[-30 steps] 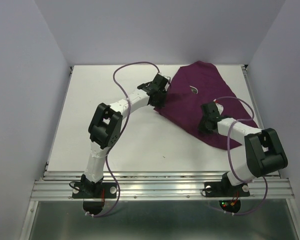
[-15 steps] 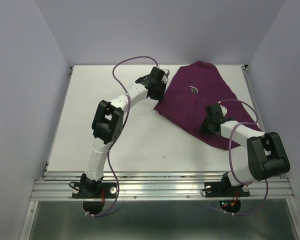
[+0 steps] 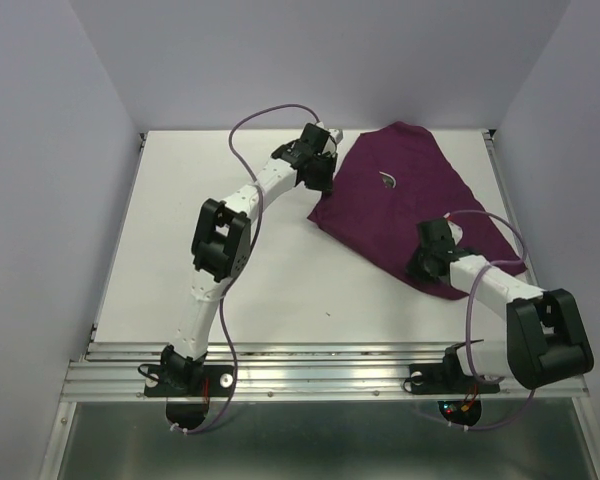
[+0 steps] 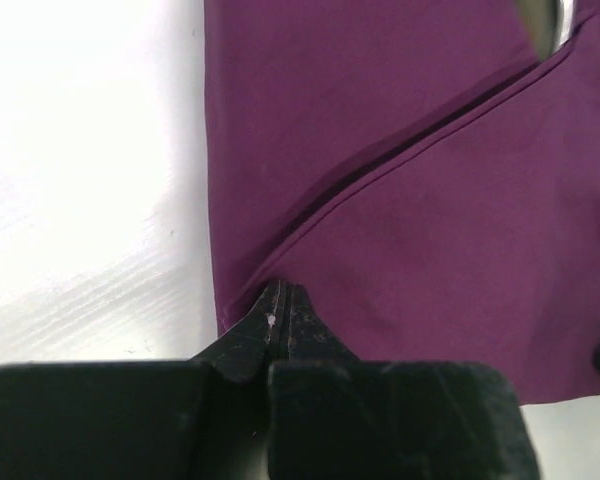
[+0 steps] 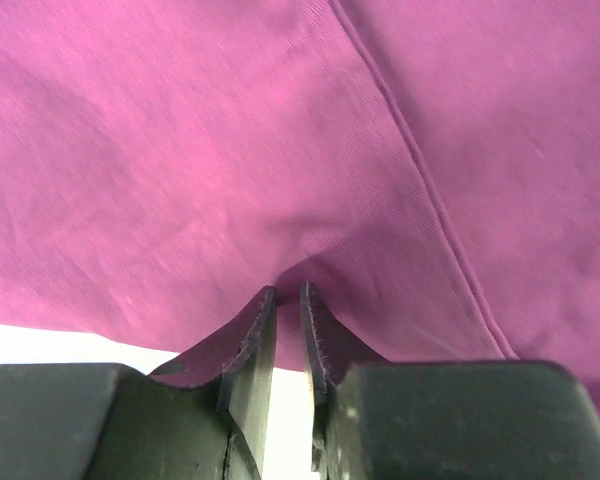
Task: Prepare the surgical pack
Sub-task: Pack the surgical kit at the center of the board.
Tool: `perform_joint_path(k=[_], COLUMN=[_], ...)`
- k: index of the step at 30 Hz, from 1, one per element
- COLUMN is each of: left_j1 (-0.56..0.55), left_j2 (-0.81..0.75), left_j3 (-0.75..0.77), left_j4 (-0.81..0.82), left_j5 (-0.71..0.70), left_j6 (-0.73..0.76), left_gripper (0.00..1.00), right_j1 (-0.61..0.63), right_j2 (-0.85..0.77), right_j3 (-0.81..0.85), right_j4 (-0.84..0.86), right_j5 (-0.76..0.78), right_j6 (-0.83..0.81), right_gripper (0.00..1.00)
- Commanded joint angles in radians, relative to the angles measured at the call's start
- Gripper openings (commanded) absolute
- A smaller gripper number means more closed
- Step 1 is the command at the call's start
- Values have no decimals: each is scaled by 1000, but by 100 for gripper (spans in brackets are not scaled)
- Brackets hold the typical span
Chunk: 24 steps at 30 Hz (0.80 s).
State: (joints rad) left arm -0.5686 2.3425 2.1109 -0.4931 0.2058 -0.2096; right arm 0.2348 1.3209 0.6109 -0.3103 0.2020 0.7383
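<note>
In the top view the left arm reaches from the lower left toward upper centre. The left gripper (image 3: 324, 183) sits at the left border of the dark-purple cloth (image 3: 400, 195). Compared with a second ago this arm is stretched further up the frame, its elbow higher, and the gripper has climbed a little along the cloth's left side. In the left wrist view the left gripper (image 4: 283, 300) has its jaws pressed fully together, nipping the cloth (image 4: 410, 200) just inside its left border, where a fold line runs up to the right. The white table (image 4: 80, 150) lies bare to the left of that border.

The cloth lies on the table (image 3: 210, 200) in the upper right of the top view. It is spread wider than before, its lower right corner drawn further toward the right edge. A small pale shiny thing (image 3: 388, 180) shows near its middle; what it is cannot be told.

Further right, the right gripper (image 3: 421, 268) sits at the cloth's lower edge. It is lower and more to the right than a second ago, and its elbow has also dropped toward the lower right corner. In the right wrist view the right gripper (image 5: 288, 300) is almost closed, a thin gap left between its jaws, with a pucker of cloth (image 5: 180, 150) gathered into it.
</note>
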Motion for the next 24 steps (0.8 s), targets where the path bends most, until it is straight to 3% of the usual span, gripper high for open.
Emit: perform_joint_path(k=[1,5,11,15,19,24], left_j1=[36,104,183,199,197,174], left_j2=[-63,-112,-161,-69,142,166], left_j3=[100,75,-48,-17,208,173], left_j4=[-5,1,24,27,-53,7], left_j5=[24,78,24,26,69,98], left_j6=[-31,-91,-108,-116,-117,-111], left_gripper=[0,0,0,0,0,0], right_j1=[-8,-18,-86,-86,-86,-86], right_j2=[-45,-49,75,230,412,492], right_j3=[22,93,269,409,544,589], right_j4=[-78,-110,-78,-16,3,36], right_j5=[23,72,76,46,19,-39], right_j6=[-23,-57,-140,-165,-162,-139], right_gripper=[24,27,29,29,28,28])
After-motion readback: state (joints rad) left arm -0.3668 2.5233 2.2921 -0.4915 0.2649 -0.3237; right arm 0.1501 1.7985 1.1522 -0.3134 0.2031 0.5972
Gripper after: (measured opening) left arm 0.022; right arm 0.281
